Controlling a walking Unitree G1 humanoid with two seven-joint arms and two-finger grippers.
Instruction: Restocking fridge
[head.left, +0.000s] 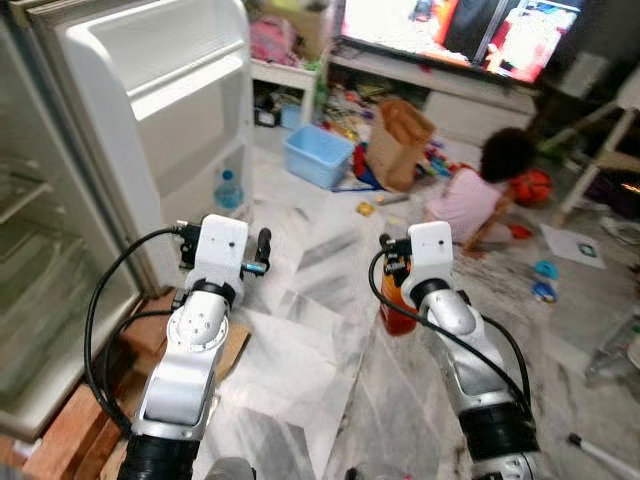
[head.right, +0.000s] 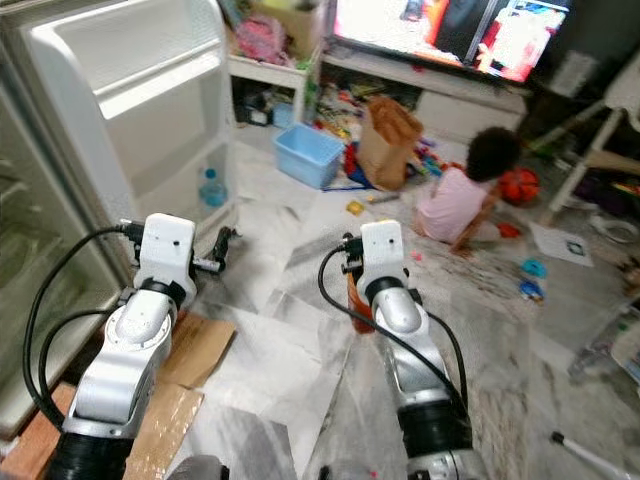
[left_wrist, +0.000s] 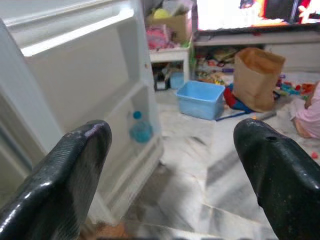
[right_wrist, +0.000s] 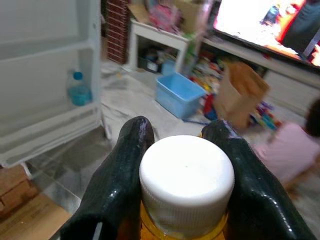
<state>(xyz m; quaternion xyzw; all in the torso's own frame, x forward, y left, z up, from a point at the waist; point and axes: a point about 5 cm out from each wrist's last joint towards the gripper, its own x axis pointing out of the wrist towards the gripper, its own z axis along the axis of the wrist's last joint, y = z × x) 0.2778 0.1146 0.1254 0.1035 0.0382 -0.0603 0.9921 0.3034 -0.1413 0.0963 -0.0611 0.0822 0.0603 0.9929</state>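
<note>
Where arm hides it: orange bottle (right_wrist: 186, 200), body mostly unseen
Right gripper (right_wrist: 182, 150): jaws grasping bottle
Left gripper (left_wrist: 172, 165): jaws released
Nearby: fridge door (head.left: 170, 90), person (head.left: 480, 195) on floor

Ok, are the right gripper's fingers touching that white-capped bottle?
Touching. The right wrist view shows both fingers pressed against the white cap, no gap.

Left hand (left_wrist: 170, 165) spread wide, right hand (right_wrist: 185, 150) clamped
</note>
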